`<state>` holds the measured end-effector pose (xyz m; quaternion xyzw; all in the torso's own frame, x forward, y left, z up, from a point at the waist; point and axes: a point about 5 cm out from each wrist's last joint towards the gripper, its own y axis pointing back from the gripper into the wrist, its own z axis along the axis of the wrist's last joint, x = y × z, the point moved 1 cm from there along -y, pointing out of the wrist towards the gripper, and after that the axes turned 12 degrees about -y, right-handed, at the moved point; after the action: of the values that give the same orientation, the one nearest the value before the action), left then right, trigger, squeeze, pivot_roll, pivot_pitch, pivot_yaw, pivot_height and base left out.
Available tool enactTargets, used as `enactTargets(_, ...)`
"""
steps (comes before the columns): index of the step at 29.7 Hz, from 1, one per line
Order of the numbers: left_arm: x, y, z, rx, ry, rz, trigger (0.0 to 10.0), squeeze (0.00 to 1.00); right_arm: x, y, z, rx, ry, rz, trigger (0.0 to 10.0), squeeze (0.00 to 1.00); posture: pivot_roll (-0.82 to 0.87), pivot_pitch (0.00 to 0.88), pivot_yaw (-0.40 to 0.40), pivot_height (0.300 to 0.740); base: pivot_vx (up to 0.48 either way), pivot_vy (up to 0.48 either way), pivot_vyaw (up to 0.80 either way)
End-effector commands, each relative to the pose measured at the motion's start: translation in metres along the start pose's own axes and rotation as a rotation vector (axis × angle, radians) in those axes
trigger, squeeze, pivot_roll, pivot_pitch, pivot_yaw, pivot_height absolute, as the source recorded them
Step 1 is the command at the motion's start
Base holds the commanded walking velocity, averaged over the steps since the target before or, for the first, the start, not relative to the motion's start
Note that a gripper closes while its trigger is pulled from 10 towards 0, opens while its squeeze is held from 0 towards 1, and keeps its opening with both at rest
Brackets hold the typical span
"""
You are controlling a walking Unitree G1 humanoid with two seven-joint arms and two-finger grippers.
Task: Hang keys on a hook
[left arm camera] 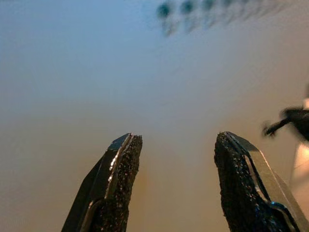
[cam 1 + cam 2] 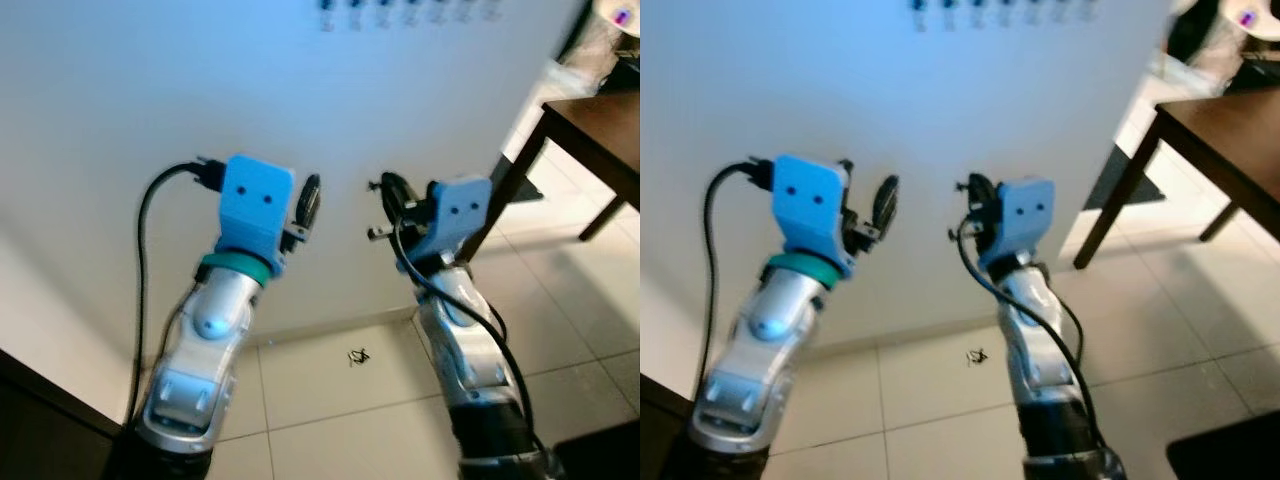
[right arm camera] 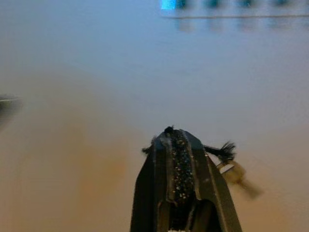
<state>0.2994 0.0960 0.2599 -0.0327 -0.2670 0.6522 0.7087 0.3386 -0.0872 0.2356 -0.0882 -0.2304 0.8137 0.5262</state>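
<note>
Much here is soft with blur: the row of hooks (image 2: 405, 14) high on the white wall (image 2: 150, 90) at twelve o'clock is cut by the top edge in the head views and reads as a line of dark smudges, though single hooks can still be told apart. In the right wrist view the same row shows as blurred teal dots, one brighter than the rest. The right claw (image 3: 179, 145) is pressed shut, its two black fingers meeting along a narrow seam, and the keys (image 3: 231, 166) are pinched there: a frayed black tuft and a small brassy ring stick out just beside the tips, toward four o'clock of the seam, while the key blades are too blurred to make out. In the head views the right claw (image 2: 385, 205) is raised before the wall near the middle, with the hook row well above it at about twelve o'clock; the keys there are too small to pick out. The left claw (image 1: 176, 164) stands open, its rough black fingers (image 1: 123, 169) apart with bare wall between them, raised beside the right one. A small dark thing (image 2: 359, 356) lies on the tiled floor (image 2: 330, 400) at six o'clock between the arms; what it is cannot be told. A dark wooden table (image 2: 600, 120) is cut off at two o'clock.
</note>
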Motion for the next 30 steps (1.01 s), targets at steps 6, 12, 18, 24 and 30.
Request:
enactTargets(6,-0.009,0.0,0.002,-0.005,0.01,-0.028,10.0,0.0,-0.009,0.005,0.001,0.001,0.027,-0.021,10.0,0.0,-0.08,0.024,0.068,0.74,0.434,0.0,0.0)
enactTargets(12,-0.007,0.0,0.001,-0.004,0.007,-0.022,10.0,0.0,-0.007,0.004,0.003,-0.004,0.075,0.014,10.0,0.0,-0.08,0.022,0.067,0.74,0.381,0.0,0.0)
enactTargets(18,-0.005,0.0,0.001,-0.008,0.006,-0.017,10.0,0.0,-0.005,0.002,0.013,-0.043,0.139,0.038,10.0,0.0,-0.08,0.02,0.068,0.74,0.366,0.0,0.0)
enactTargets(24,0.012,0.03,0.003,-0.052,0.044,-0.102,10.0,0.0,-0.011,0.006,0.039,-0.113,0.208,0.046,10.0,0.0,-0.1,0.029,0.072,0.74,0.11,0.0,0.0)
enactTargets(30,0.025,0.068,0.003,-0.011,-0.015,-0.177,10.0,0.0,-0.019,0.019,0.051,-0.122,0.261,0.048,10.0,0.0,-0.08,0.035,0.058,0.74,0.0,0.0,0.0)
